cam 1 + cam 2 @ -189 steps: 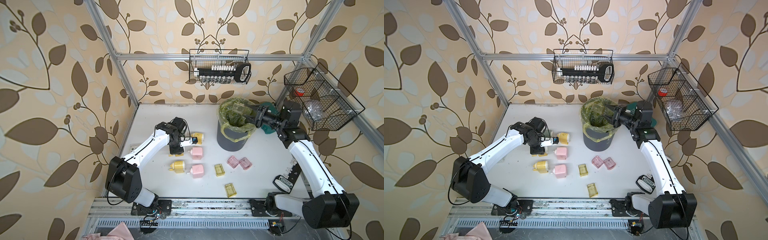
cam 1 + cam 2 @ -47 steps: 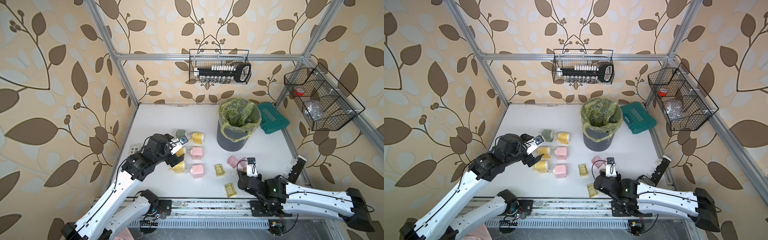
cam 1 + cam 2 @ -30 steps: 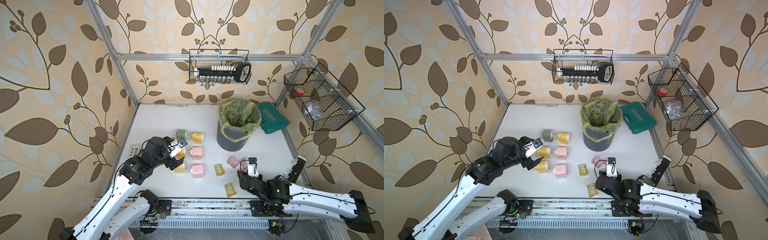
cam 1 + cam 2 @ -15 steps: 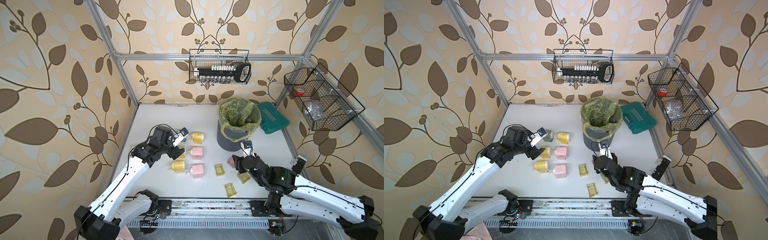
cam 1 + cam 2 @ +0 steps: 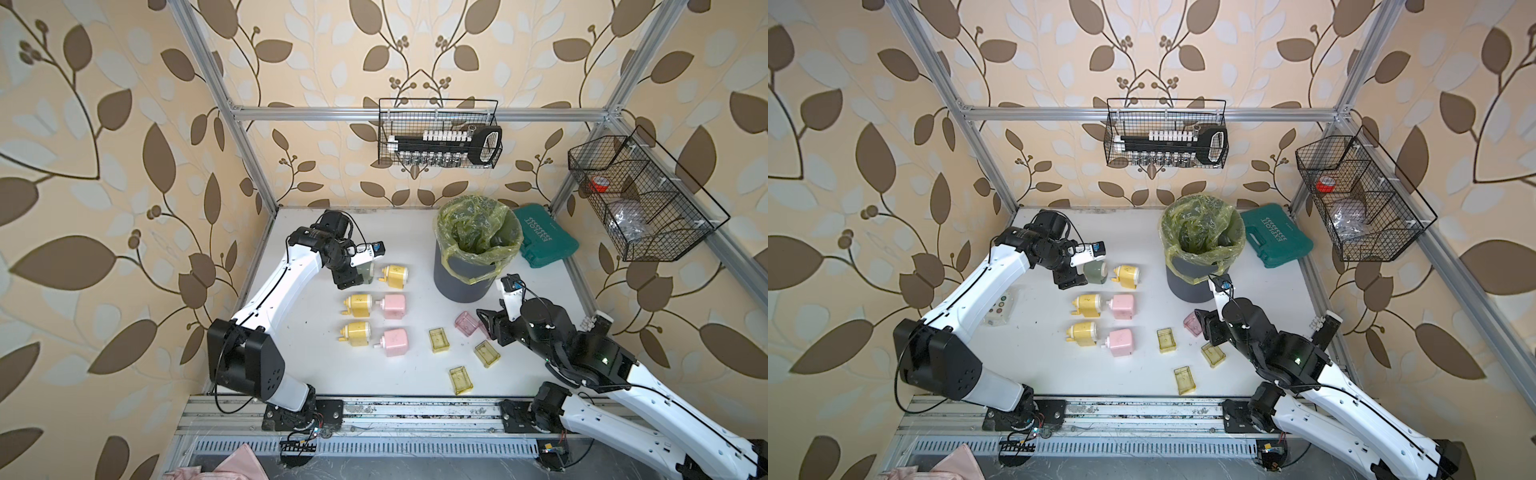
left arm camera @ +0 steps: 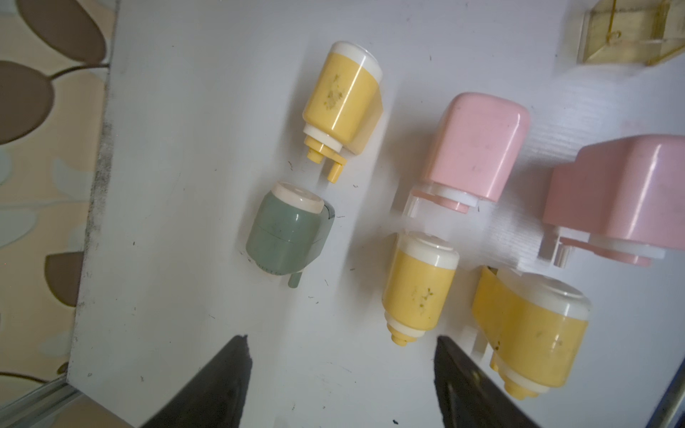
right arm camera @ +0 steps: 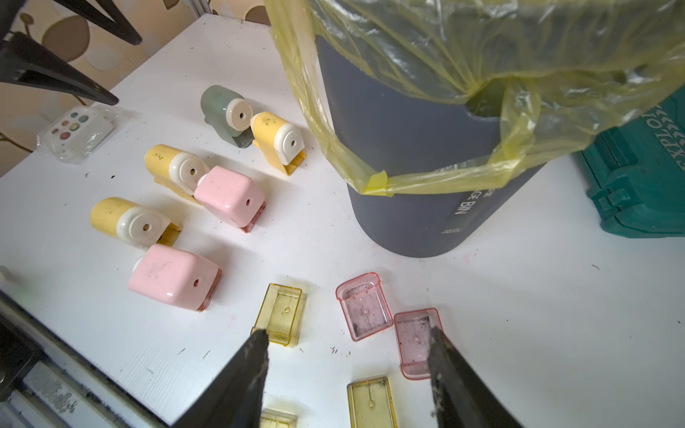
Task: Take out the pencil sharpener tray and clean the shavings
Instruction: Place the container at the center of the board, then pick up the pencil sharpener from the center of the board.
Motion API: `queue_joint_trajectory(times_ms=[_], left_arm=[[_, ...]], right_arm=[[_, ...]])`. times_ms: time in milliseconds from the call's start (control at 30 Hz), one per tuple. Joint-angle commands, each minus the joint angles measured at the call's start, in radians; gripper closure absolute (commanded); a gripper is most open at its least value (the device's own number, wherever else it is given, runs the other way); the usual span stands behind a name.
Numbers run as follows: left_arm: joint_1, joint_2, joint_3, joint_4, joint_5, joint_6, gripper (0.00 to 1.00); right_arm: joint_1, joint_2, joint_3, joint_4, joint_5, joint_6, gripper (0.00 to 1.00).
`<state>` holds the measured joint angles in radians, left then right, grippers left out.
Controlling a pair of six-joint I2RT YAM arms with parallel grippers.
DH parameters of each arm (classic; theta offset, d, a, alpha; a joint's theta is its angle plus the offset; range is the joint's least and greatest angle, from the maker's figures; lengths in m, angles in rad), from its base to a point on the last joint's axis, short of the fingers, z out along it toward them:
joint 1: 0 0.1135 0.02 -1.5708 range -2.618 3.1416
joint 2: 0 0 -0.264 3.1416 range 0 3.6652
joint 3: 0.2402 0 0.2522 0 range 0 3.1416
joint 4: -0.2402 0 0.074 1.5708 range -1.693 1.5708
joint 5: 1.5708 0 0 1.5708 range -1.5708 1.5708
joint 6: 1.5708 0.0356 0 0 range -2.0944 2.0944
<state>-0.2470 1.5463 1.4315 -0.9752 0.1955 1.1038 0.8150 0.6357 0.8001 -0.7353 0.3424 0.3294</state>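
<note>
- Tray (image 7: 242, 140): seated in the base of the green sharpener (image 5: 368, 272), in the far row of the sharpener group on the table (image 5: 395, 232), on the left arm's side. Five other trays lie loose, so this one is judged the last to pull.
- Shavings: not separately discernible. They are judged to lie inside that tray, whose wall looks dark.
- Left gripper (image 6: 341, 355): jaws spread, nothing between them. It hangs just beside the green sharpener without touching it.
- Right gripper (image 7: 344, 355): jaws spread and empty, low over the loose pink trays (image 7: 365, 307) and yellow trays (image 7: 280, 313).
- Bin (image 5: 465, 282): lined with a yellow bag, well apart from the green sharpener.
- Hazard: a yellow sharpener (image 5: 395, 274) stands just beside the green one, crank toward it. Closing wide may catch or shove both.
- Hazard: the body looks light. Unless it is pinned while the tray is drawn, the whole unit may slide.
- Hazard: a tray tilted on the way to the bin would scatter its contents on the table.
</note>
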Motion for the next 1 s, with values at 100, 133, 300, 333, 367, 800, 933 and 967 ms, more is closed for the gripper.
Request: queue_joint_trajectory(times_ms=[100, 133, 300, 333, 367, 800, 933, 967], left_arm=[[0.014, 0.162, 0.154, -0.062, -0.038, 0.161, 0.23], [0.014, 0.195, 0.181, -0.063, -0.046, 0.167, 0.24], [0.014, 0.321, 0.289, -0.062, -0.079, 0.191, 0.24], [0.014, 0.343, 0.303, -0.065, -0.088, 0.197, 0.24], [0.014, 0.362, 0.314, -0.074, -0.09, 0.206, 0.24], [0.065, 0.485, 0.314, -0.028, -0.028, 0.207, 0.24], [0.071, 0.511, 0.296, 0.002, -0.009, 0.213, 0.24], [0.071, 0.518, 0.295, 0.005, 0.002, 0.209, 0.24]], right_arm=[[-0.002, -0.061, -0.015, -0.046, -0.087, -0.03, 0.35], [-0.002, -0.066, -0.014, -0.046, -0.092, -0.035, 0.35], [-0.002, -0.082, -0.008, -0.04, -0.099, -0.072, 0.35], [-0.003, -0.085, -0.007, -0.037, -0.112, -0.08, 0.35], [-0.002, -0.091, -0.009, -0.034, -0.125, -0.088, 0.35], [-0.003, -0.061, -0.021, 0.034, -0.21, -0.156, 0.34], [-0.002, -0.05, -0.033, 0.057, -0.242, -0.16, 0.34], [-0.003, -0.049, -0.039, 0.063, -0.26, -0.163, 0.34]])
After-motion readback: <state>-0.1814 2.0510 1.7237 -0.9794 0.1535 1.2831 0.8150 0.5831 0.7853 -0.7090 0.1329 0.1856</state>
